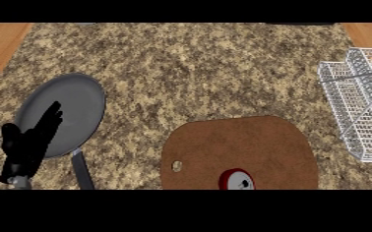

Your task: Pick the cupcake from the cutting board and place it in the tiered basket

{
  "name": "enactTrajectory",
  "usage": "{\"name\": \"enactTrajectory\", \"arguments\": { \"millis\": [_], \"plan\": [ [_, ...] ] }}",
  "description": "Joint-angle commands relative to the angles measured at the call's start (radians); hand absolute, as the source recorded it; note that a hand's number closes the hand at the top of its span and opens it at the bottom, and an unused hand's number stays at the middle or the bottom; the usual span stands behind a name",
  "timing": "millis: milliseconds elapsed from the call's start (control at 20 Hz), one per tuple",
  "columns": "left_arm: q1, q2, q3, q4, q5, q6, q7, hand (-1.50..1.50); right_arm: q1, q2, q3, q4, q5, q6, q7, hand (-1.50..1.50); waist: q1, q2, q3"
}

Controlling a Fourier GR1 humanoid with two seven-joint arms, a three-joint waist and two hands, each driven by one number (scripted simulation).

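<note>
**A:** A speckled granite desk [189, 69] fills the view, wood showing at its far corners. What sits at the left?

**B:** A grey frying pan [69, 108], its handle pointing toward the near edge. The left hand [29, 145] rests in front of it, fingers straight and up, holding nothing (it looks parked, not reaching). It overlaps the pan's near rim as seen from above; whether it touches the pan, I cannot tell.

**A:** And the cupcake?

**B:** On the brown cutting board [240, 147], at its near edge, partly cut off by the view's lower edge. The cupcake [237, 181] shows a red wrapper and pale top, just right of the board's hanging hole, and probably within easy reach there.

**A:** The target?

**B:** The white wire tiered basket [349, 103] stands at the right edge, apart from the board, with bare desk between. Nothing blocks that path; the basket's wire walls are, I judge, the one thing to clear.

**A:** The right hand?

**B:** Not visible at all.
</note>
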Motion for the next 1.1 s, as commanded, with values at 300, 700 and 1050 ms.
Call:
{"name": "enactTrajectory", "arguments": {
  "millis": [300,700,1050],
  "plan": [
    [-0.001,0.018,0.011,0.015,0.006,-0.030,0.007,0.00,-0.068,-0.006,-0.050,0.276,0.038,0.133,0.173,-1.50,0.009,0.005,-0.001],
    [0.004,-0.020,-0.009,-0.030,-0.025,0.018,0.050,0.00,-0.101,0.027,-0.182,0.212,-0.089,0.029,0.114,-1.50,-0.007,-0.002,0.000],
    [0.014,-0.020,0.008,-0.020,-0.019,0.017,0.035,0.00,-0.190,-0.098,-0.382,0.262,-0.222,0.122,0.265,-1.50,-0.017,-0.005,-0.001]
  ]
}}
